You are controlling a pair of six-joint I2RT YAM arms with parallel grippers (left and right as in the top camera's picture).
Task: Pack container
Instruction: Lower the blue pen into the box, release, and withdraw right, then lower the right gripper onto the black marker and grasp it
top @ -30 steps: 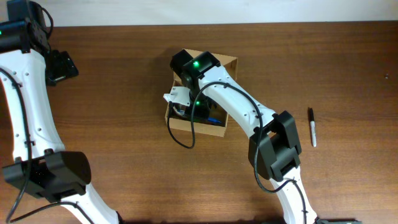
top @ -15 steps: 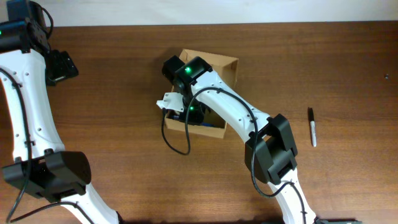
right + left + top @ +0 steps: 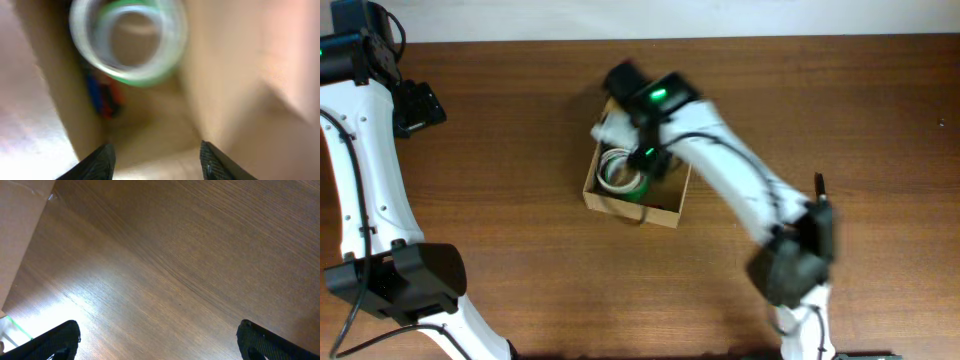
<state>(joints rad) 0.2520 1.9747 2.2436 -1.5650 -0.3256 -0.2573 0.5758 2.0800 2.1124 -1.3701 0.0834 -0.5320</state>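
Brown wooden table (image 3: 520, 120), and the cardboard box (image 3: 225, 75) sits straight ahead of the right gripper (image 3: 157, 162), jaws spread and empty, tape roll (image 3: 87, 45) inside (blurry). Looks mid-packing; next up: lift clear, fetch another item.

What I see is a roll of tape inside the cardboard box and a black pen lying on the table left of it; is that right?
Not quite: the black pen lies right of the cardboard box, not left, as the overhead view shows. The roll of tape is indeed inside the box.
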